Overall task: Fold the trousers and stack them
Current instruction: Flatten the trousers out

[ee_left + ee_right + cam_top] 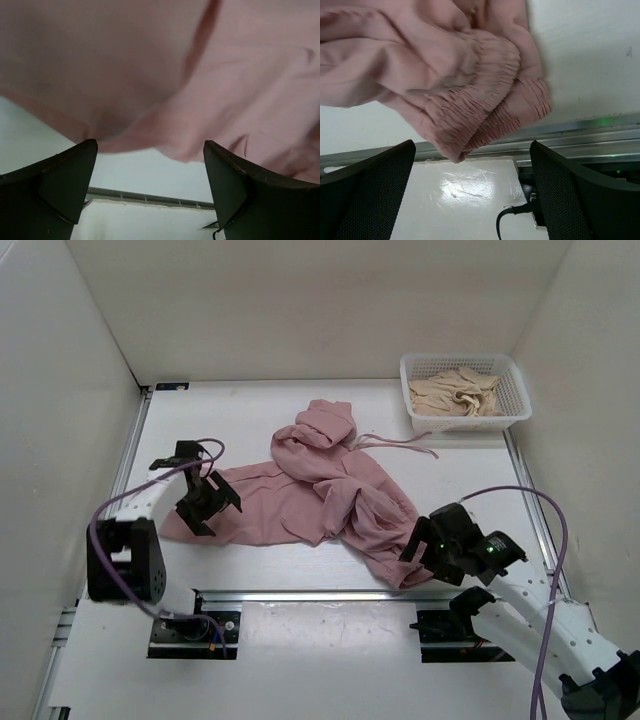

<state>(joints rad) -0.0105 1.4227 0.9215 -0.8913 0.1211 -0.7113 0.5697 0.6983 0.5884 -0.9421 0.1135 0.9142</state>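
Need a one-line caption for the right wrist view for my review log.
Open right pincer poised at the gathered elastic edge of the crumpled dusty-pink fabric trousers, near the white table front edge.

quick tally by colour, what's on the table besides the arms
pink: 1 trousers
beige: 1 cloth bundle
white: 1 basket
total: 3

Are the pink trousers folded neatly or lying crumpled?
Crumpled, not folded. The trousers lie bunched in uneven wrinkles on the table, with the drawstring trailing loose.
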